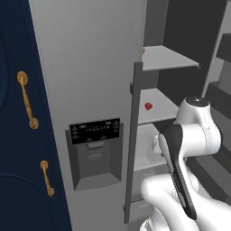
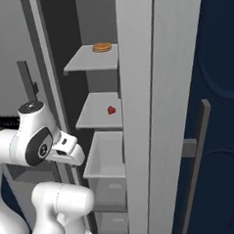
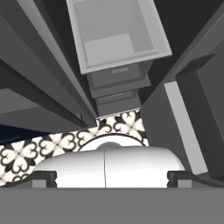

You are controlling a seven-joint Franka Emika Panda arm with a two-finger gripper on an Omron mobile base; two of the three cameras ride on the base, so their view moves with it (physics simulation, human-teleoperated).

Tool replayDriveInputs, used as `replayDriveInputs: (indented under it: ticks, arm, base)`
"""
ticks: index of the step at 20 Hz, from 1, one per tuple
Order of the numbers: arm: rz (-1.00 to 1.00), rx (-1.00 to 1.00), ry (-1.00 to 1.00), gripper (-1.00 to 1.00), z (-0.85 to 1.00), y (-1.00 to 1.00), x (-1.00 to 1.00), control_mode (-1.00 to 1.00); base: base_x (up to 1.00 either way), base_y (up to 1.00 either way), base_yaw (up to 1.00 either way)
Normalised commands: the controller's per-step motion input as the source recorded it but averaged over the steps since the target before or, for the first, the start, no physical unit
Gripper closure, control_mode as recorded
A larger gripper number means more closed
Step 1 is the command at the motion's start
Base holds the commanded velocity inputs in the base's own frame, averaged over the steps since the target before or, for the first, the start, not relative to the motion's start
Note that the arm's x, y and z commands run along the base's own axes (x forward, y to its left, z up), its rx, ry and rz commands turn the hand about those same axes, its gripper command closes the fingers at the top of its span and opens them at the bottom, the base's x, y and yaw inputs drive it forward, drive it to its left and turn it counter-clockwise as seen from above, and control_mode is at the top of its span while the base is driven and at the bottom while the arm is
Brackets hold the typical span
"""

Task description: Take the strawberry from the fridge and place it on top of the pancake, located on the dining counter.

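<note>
- The strawberry (image 1: 148, 106) sits alone on the middle shelf (image 2: 97, 115) of the open fridge (image 1: 90, 67), well clear of the arm.
- It looks tiny, light, soft and easily bruised; I would pinch it gently across its widest part.
- The tool (image 3: 112, 178) points down at the drawers with its jaws spread wide, holding nothing.

white arm (image 1: 189, 149) folded, hand pointing down, fingers (image 3: 43, 178) spread wide

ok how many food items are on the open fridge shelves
2: a strawberry on the middle shelf, and a flat orange-brown item on the top shelf. More may sit hidden behind the door.
</note>
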Motion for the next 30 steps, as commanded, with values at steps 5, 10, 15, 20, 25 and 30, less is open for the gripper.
replayDriveInputs:
  ticks: [5,10,15,20,25,30]
  arm:
    - [0.0,0.0,0.0,-1.0,0.0,0.0,0.0,1.0]
    - [0.0,0.0,0.0,-1.0,0.0,0.0,0.0,1.0]
    - [0.0,0.0,0.0,-1.0,0.0,0.0,0.0,1.0]
    - [0.0,0.0,0.0,-1.0,0.0,0.0,0.0,1.0]
    - [0.0,0.0,0.0,-1.0,0.0,0.0,0.0,1.0]
    - [0.0,0.0,-0.11,-1.0,0.0,0.0,0.15,-1.0]
  base:
    - [0.17,-0.32,0.01]
    - [0.07,-0.4,0.0]
    - [0.14,-0.21,0.0]
    - [0.13,0.0,0.0]
    - [0.03,0.0,0.01]
    - [0.0,0.0,0.0]
